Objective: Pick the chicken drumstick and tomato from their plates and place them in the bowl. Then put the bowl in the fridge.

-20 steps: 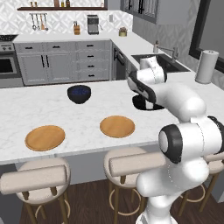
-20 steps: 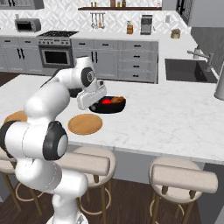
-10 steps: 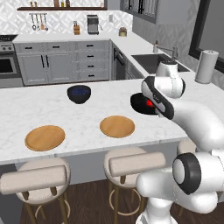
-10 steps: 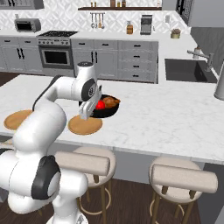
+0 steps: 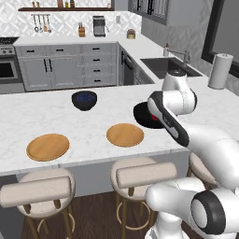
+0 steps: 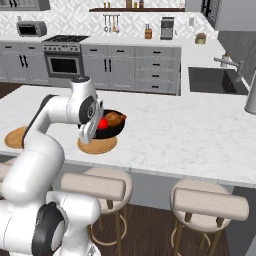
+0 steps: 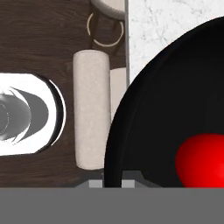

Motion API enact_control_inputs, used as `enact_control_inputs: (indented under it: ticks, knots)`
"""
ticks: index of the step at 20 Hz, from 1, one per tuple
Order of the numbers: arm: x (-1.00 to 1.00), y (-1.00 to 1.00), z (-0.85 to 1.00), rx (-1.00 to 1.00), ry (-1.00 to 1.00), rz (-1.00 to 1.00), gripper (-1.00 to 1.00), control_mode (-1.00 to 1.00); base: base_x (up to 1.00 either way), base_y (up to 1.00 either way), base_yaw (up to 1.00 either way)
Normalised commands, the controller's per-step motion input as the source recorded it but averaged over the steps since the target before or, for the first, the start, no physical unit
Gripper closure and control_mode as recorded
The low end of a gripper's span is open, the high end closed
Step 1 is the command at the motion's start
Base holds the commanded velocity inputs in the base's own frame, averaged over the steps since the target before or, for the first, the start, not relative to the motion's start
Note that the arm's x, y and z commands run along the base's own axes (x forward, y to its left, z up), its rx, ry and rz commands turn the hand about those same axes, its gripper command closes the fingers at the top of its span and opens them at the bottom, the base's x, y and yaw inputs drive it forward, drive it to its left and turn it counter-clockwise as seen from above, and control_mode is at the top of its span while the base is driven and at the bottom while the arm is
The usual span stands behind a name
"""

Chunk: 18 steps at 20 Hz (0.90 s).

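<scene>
Bowl [image 6: 111, 131] in hand [image 6: 89, 134] (tomato [image 6: 103, 123] inside)

The white arm bends over, its end effector [image 6: 89, 134] closed, pointing downward.

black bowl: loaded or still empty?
Loaded. In the right base view the wide, shallow, glossy black bowl holds the round red tomato and the golden-brown chicken drumstick; both tan wooden plates lie bare.
</scene>
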Motion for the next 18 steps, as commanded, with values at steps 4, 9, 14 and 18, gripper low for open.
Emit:
enact_control_inputs:
  ticks: [4, 9, 14, 18]
  knots:
    - [-0.56, 0.0, 0.1, 0.0, 0.04, 0.0, 1.0, -1.0, 0.0, 0.0, 0.0]
    - [-0.59, -0.05, 0.04, 0.04, 0.04, -0.05, 1.0, -1.0, 0.0, 0.0, 0.0]
    - [-0.22, 0.0, 0.0, 0.0, 0.0, 0.0, 1.0, -1.0, 0.0, 0.0, 0.0]
    - [-0.04, 0.0, 0.0, 0.0, 0.0, 0.0, 1.0, -1.0, 0.0, 0.0, 0.0]
